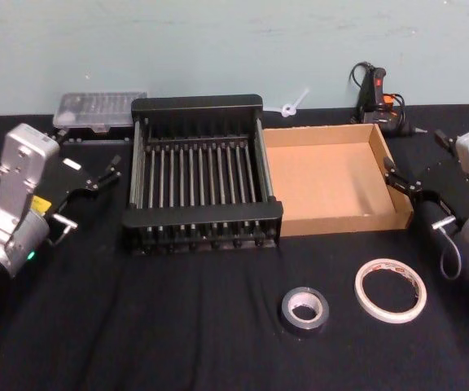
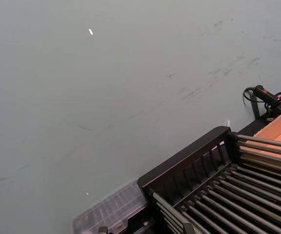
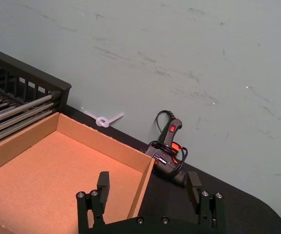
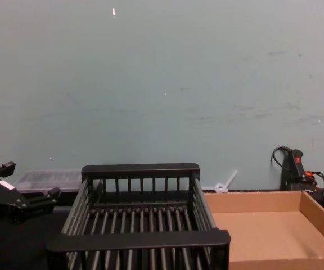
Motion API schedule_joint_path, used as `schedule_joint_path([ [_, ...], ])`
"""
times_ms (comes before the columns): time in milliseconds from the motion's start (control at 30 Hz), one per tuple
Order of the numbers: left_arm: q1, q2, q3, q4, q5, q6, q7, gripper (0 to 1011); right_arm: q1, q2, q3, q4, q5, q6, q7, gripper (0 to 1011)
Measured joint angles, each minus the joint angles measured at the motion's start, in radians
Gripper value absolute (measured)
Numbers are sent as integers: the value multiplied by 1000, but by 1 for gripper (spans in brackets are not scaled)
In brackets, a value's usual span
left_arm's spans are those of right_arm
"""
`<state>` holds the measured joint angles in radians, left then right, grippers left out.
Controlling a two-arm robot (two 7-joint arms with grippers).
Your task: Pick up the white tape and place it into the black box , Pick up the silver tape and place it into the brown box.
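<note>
Both tapes lie flat on the black cloth surface [image 1: 96, 342], holes facing up. The white tape [image 1: 390, 290], a thin translucent ring, sits near and inward of the right hand [image 1: 403, 184], whose fingers are spread apart beside the brown box [image 1: 330, 220], a smooth cardboard tray. The silver tape [image 1: 304, 309], dull grey, lies just beside it. The left hand [image 1: 96, 181], fingers apart, hangs outside the slatted plastic black box [image 1: 198, 104], well apart from both rolls.

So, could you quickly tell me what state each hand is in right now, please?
Left hand: open, holding nothing, left of the black box.
Right hand: open, holding nothing, at the brown box right wall.
</note>
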<state>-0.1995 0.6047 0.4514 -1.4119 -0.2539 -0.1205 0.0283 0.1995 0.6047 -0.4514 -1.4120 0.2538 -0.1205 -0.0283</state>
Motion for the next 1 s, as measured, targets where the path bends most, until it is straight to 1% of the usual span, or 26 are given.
schedule_joint_path([
  [1000,0,0,0,0,0,0,0,1001,0,0,0,0,0,0,0,1002],
])
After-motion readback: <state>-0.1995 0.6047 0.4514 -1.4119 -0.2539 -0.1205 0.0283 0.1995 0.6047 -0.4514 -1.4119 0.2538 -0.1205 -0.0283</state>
